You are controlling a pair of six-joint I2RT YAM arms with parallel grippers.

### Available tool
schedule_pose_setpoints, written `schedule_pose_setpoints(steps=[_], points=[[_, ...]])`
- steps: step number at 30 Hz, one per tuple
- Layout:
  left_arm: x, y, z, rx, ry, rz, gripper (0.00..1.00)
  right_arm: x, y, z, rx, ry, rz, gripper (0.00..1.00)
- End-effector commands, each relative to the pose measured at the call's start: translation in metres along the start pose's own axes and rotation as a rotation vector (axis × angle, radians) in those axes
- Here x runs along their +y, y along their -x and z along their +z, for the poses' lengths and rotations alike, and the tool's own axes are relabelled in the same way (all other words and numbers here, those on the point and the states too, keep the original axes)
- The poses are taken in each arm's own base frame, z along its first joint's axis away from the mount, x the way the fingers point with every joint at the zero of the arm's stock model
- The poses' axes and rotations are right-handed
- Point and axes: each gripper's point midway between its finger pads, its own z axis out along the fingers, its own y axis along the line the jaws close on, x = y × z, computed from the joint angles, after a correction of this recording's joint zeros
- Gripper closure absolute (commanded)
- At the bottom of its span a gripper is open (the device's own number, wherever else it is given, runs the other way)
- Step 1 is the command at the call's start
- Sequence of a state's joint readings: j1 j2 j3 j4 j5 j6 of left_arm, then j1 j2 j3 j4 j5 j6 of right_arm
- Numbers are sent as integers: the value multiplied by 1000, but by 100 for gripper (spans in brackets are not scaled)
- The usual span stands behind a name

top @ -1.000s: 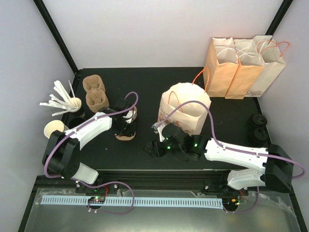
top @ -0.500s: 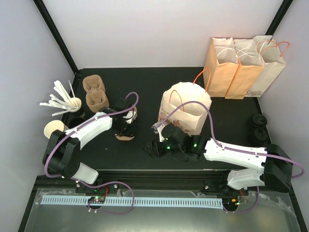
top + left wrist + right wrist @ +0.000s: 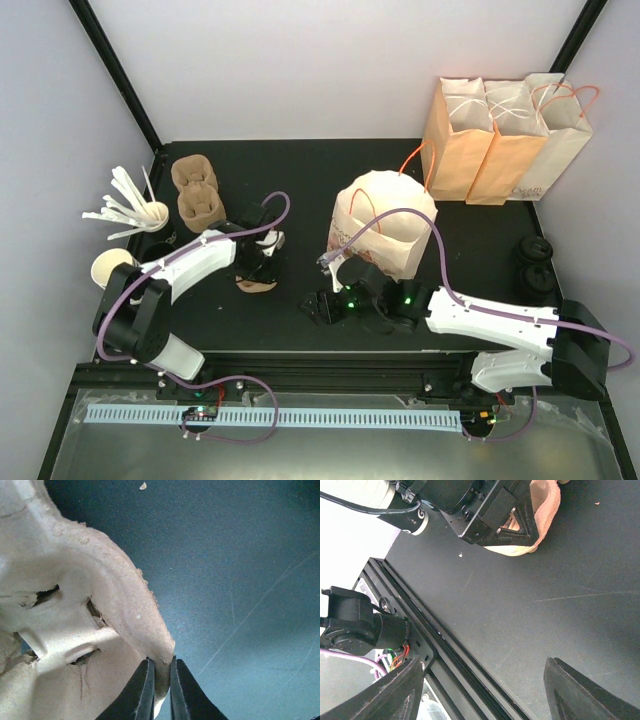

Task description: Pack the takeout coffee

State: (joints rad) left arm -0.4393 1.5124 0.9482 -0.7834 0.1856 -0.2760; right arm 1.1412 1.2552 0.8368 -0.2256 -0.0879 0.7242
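Top external view puts the stacked cup lids, small and dark, well right of the open paper bag [image 3: 385, 225]. Left of the bag, the left gripper [image 3: 160, 664] reaches low and pinches the rim of a pulp cup carrier [image 3: 75, 630]. The right gripper [image 3: 484, 664] hovers released just in front of the bag over the black table [image 3: 300, 175], with three more bags [image 3: 505, 135] behind-right of it.

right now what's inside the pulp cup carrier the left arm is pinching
Only bare pulp of the carrier shows, its rim pinched by the left fingers; no cup. From above the left arm covers most of its pockets.
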Motion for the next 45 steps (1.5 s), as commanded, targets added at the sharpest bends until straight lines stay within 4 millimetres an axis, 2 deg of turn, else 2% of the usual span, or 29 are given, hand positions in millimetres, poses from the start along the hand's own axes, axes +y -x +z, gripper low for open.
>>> schedule_pose_setpoints(steps=[1,5,11,15,20,25,27,33,40,45], points=[[-1,6,-8,-10,17,12,93,-1,5,-5,-31,-13,3,31],[-7,10,-22,-39,-2,18,93,-2,3,-1,-25,-15,3,31],[-23,11,-46,-83,-82,34,94,-4,0,20,-2,-14,47,31],[-45,8,-64,-117,-215,46,95,-6,8,32,-33,-13,127,32],[-55,6,-76,-137,-295,45,93,-8,17,47,-59,2,186,32],[-61,1,-71,-125,-382,32,94,-36,28,58,-103,-67,345,36],[-63,-2,-73,-140,-426,28,94,-39,35,58,-142,-60,387,37],[-61,-15,-58,-118,-473,-3,94,-44,49,57,-217,-73,429,44],[-67,-19,-57,-130,-542,-18,94,-45,39,78,-138,-85,425,50],[-65,-21,-55,-127,-544,-22,94,-58,33,79,-139,-115,450,64]])
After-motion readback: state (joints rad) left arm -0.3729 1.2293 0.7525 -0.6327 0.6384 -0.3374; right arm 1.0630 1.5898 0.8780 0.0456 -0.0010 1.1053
